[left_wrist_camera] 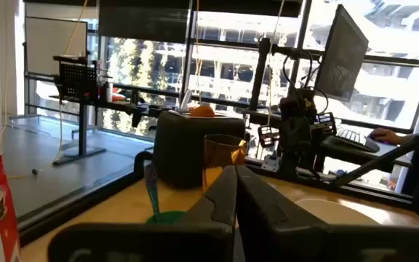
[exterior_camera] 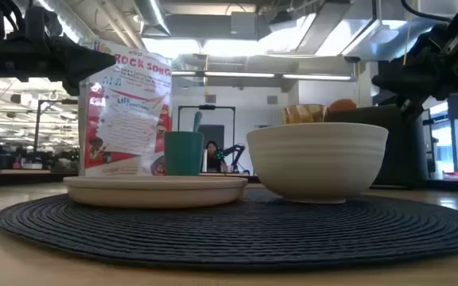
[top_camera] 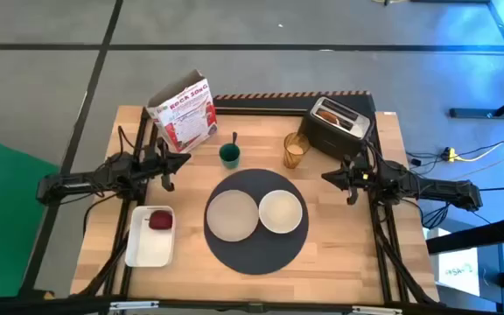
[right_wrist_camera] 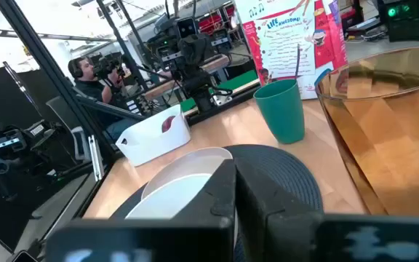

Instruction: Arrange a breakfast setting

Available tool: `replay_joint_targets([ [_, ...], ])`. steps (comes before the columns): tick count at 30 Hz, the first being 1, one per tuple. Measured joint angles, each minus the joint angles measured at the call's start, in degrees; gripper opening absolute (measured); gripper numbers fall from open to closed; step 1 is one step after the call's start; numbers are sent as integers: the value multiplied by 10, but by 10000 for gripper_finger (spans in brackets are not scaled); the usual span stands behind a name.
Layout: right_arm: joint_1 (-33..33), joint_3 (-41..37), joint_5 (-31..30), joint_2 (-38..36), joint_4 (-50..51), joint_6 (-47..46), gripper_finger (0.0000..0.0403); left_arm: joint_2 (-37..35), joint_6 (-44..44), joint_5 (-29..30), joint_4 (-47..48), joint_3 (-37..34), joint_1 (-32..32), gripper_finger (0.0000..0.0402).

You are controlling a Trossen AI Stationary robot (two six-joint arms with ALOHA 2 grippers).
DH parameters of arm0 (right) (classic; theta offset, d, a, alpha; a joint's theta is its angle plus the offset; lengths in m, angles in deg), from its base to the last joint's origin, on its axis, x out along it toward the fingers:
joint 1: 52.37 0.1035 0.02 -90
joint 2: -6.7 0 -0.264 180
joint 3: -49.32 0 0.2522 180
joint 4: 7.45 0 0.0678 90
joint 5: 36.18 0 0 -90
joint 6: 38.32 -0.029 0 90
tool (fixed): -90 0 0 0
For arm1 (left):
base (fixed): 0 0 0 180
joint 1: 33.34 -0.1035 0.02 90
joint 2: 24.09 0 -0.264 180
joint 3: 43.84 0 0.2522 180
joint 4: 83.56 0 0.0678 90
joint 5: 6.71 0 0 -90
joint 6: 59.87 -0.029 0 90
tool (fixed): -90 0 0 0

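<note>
Both grippers hang idle with fingers pressed together and empty, the left gripper [top_camera: 180, 161] beside the cereal box [top_camera: 185, 111] and near the small green cup [top_camera: 229, 155], the right gripper [top_camera: 331, 178] just in front of the black toaster [top_camera: 339, 125] with the amber glass [top_camera: 296, 150] close by. Further out on the worktop [top_camera: 348, 236], the beige plate [top_camera: 233, 214] and white bowl [top_camera: 281, 211] already sit side by side on the dark grey round mat [top_camera: 256, 255]. I'd judge the drinks or food come next: the red fruit [top_camera: 160, 220] lies in the white tray [top_camera: 150, 236], the toasted round [top_camera: 330, 112] in the toaster slot, so a gripper must open and reach.
</note>
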Motion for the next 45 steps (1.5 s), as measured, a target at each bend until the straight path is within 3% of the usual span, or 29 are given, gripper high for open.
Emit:
replay_joint_targets([
  [45, 0, 0, -3, 0, -1, 19, 1, 0, 0, 0, 0, 0, 0, 0],
])
